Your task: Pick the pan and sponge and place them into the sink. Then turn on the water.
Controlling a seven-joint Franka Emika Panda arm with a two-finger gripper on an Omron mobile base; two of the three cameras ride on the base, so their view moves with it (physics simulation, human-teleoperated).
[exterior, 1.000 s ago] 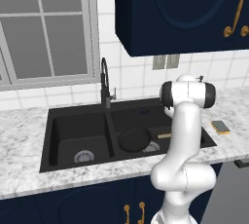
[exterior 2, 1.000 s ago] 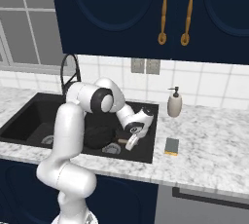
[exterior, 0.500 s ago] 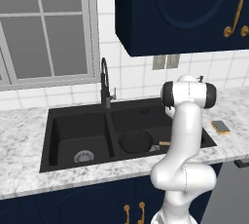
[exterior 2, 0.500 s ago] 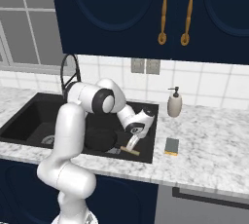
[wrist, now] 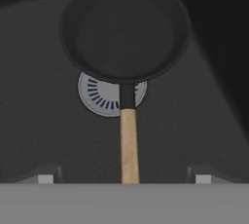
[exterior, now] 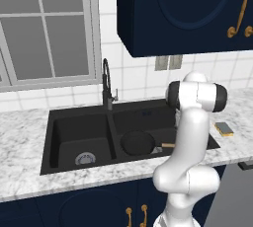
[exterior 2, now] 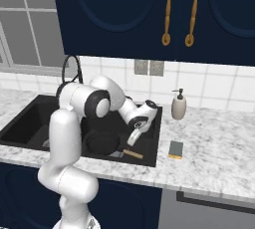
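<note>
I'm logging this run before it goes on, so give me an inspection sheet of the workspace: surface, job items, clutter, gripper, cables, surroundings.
Surface: grey-white marble counter.
Sink: black, double basin, silver drain showing in the left basin.
Pan: lies in the right basin, partly over its drain in the hand view, wooden handle pointing to the right.
Sponge: on the counter right of the sink.
Water: none running from the faucet.
Clutter: beige soap dispenser by the wall.
Gripper: jaws open either side of the pan handle, not touching it.
Cables: nothing seen.
Surroundings: navy cabinets, window, tiled wall.
</note>
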